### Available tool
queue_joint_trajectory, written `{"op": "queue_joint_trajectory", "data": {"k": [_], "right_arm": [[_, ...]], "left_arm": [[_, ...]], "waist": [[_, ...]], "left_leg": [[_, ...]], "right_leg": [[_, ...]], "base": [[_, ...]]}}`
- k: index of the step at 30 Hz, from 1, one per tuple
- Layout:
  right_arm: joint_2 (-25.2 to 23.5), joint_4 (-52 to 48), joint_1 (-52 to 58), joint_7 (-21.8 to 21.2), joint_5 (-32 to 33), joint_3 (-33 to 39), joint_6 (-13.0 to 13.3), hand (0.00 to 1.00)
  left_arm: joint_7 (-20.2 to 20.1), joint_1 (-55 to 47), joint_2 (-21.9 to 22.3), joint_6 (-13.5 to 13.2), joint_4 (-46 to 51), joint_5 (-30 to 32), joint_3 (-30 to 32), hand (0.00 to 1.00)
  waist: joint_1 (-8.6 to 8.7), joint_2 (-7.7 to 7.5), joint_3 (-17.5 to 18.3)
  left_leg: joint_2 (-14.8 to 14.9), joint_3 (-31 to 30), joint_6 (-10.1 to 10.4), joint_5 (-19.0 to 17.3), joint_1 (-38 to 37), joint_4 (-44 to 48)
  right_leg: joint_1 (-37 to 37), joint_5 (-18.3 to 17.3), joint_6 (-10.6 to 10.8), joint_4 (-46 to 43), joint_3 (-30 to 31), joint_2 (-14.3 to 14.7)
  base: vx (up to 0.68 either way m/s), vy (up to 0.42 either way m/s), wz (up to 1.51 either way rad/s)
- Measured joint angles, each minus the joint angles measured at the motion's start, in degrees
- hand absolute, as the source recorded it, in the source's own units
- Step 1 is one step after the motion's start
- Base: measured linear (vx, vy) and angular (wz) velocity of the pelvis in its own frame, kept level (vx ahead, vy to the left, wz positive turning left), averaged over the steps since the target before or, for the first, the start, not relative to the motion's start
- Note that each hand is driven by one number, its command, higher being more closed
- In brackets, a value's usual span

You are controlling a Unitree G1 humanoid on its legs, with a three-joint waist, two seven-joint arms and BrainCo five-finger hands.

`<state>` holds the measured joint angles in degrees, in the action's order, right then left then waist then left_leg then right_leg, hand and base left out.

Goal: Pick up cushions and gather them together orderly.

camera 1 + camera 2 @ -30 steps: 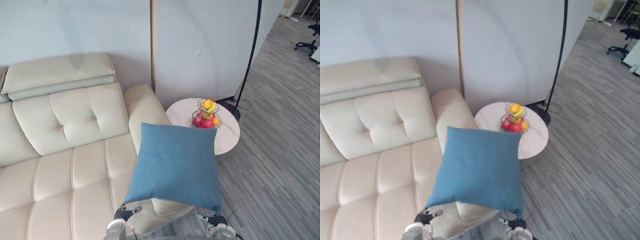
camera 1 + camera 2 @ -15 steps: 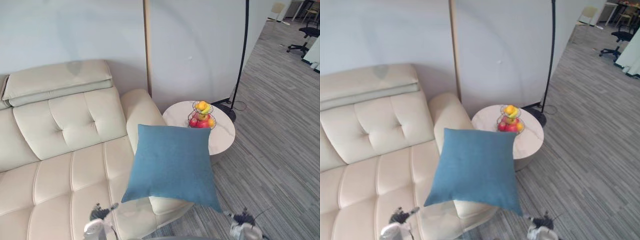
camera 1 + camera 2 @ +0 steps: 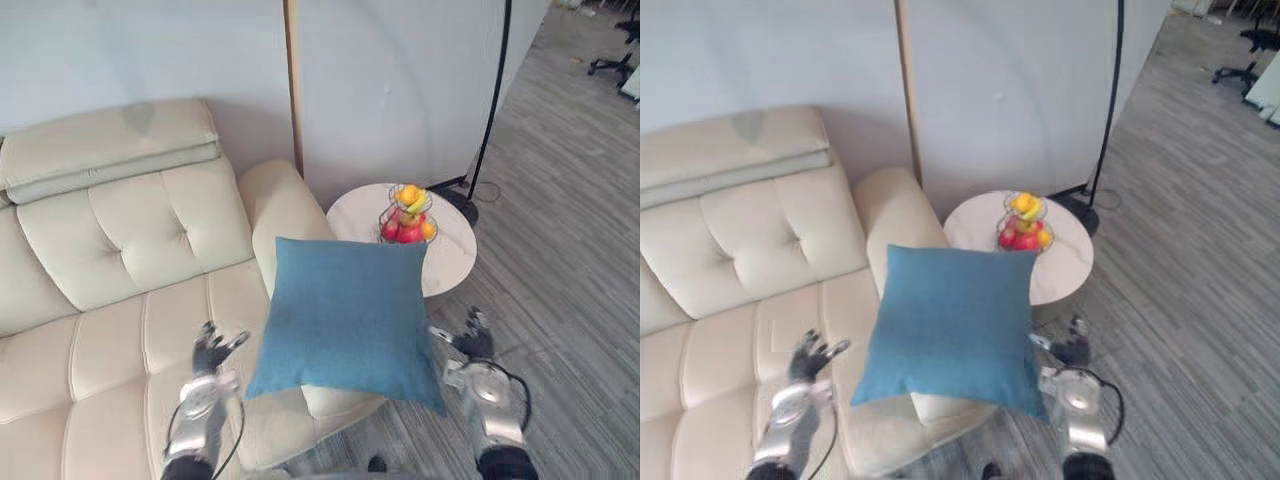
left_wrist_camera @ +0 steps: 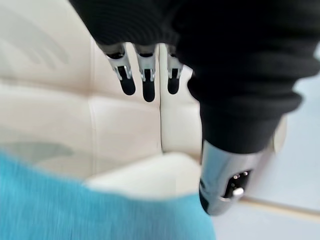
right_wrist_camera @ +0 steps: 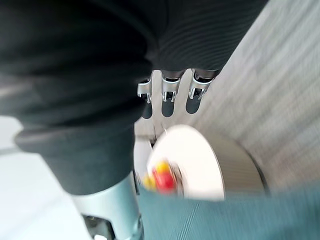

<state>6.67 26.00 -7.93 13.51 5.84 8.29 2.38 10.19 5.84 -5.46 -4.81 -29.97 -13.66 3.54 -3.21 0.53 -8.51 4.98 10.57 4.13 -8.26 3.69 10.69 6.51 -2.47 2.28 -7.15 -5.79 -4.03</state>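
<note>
- The blue cushion (image 3: pixel 350 320) leans on the cream sofa's (image 3: pixel 120 260) armrest (image 3: pixel 280 205), hiding the armrest's middle.
- Behind it stands a round table (image 3: pixel 455 255) bearing a fruit basket (image 3: pixel 407 217); the table's near rim is covered.
- The left hand (image 3: pixel 210 352) and right hand (image 3: pixel 472 345) flank the cushion, fingers straight, holding nothing.

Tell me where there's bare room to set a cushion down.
Bare: the cream leather sofa seat, between backrest and left hand. Crowded: the armrest under the blue square cushion; the round white table holds a wire fruit basket.

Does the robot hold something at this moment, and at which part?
Nothing is held. The left hand and right hand are open, one at each side of the cushion, which rests on the sofa.
</note>
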Motion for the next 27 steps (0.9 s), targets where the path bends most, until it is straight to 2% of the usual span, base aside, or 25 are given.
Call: {"op": "queue_joint_trajectory", "data": {"k": [2,4,9,10,11,17,21,27], "right_arm": [[-0.5,0.0,-4.3,1.0,2.0,-1.0,0.1,0.00],[-0.6,0.0,-6.2,1.7,3.3,-2.3,0.4,0.00],[-2.1,0.1,-11.4,4.1,4.3,-6.1,0.6,0.00],[-2.2,0.1,-11.8,4.3,4.3,-6.4,0.6,1.00],[-2.1,0.1,-13.1,4.8,4.3,-6.9,0.8,1.00],[-1.9,0.1,-14.5,5.3,4.4,-7.7,1.1,1.00],[-1.3,0.0,-14.7,5.4,6.7,-8.6,2.2,1.00],[-0.9,-1.7,-13.4,5.4,8.4,-9.1,3.5,1.00]], "left_arm": [[1.2,3.9,1.0,0.0,0.0,-0.2,-2.0,0.00],[2.1,5.8,1.6,0.0,0.0,-0.7,-3.5,0.00],[4.2,12.2,1.8,-0.1,-0.1,-1.2,-6.9,0.00],[4.4,12.8,1.8,-0.1,-0.4,-1.2,-7.2,0.00],[4.8,15.1,1.4,-0.3,-2.0,-1.1,-7.9,1.00],[5.9,18.0,-0.9,-0.5,-3.3,-1.1,-8.8,1.00],[6.0,19.5,-2.4,-1.1,-3.2,-1.5,-10.3,1.00],[6.1,19.5,-2.3,-1.8,2.3,-3.3,-13.2,1.00]], "waist": [[-0.27,-0.15,-2.8],[-0.33,0.01,-3.6],[-0.36,0.06,-6.9],[-0.36,0.05,-7.1],[-0.36,0.09,-7.7],[-0.36,0.08,-8.0],[-0.37,0.08,-8.0],[-0.48,0.08,-8.0]], "left_leg": [[0.6,-0.2,0.0,0.0,6.2,4.0],[1.2,-0.2,-0.5,-0.5,9.7,6.5],[2.6,-0.2,-0.1,-1.5,15.5,10.6],[2.6,-0.2,0.0,-1.5,15.9,10.8],[2.9,-0.2,0.1,-1.5,17.3,11.5],[3.7,-0.1,0.6,-0.9,19.5,11.7],[3.9,-0.1,0.9,-0.7,19.5,11.4],[4.0,-0.2,0.9,-0.7,18.3,11.1]], "right_leg": [[6.3,-0.6,-0.9,-4.5,0.4,0.0],[10.2,-1.1,-1.4,-7.1,0.4,0.1],[16.7,-2.2,-2.1,-12.8,0.6,0.1],[17.2,-2.2,-2.2,-13.1,0.6,0.1],[18.6,-2.2,-2.3,-13.7,0.7,0.2],[20.7,-1.1,-3.2,-13.6,0.4,0.8],[20.7,-1.1,-3.2,-13.3,0.3,1.0],[19.1,-1.1,-3.2,-12.2,-0.2,1.1]], "base": [[-0.20,-0.062,-0.02],[-0.15,-0.053,-0.04],[-0.16,-0.047,-0.02],[-0.20,-0.059,-0.02],[-0.16,-0.041,-0.02],[-0.05,-0.023,-0.03],[0.06,-0.011,-0.01],[0.09,0.015,0.02]]}}
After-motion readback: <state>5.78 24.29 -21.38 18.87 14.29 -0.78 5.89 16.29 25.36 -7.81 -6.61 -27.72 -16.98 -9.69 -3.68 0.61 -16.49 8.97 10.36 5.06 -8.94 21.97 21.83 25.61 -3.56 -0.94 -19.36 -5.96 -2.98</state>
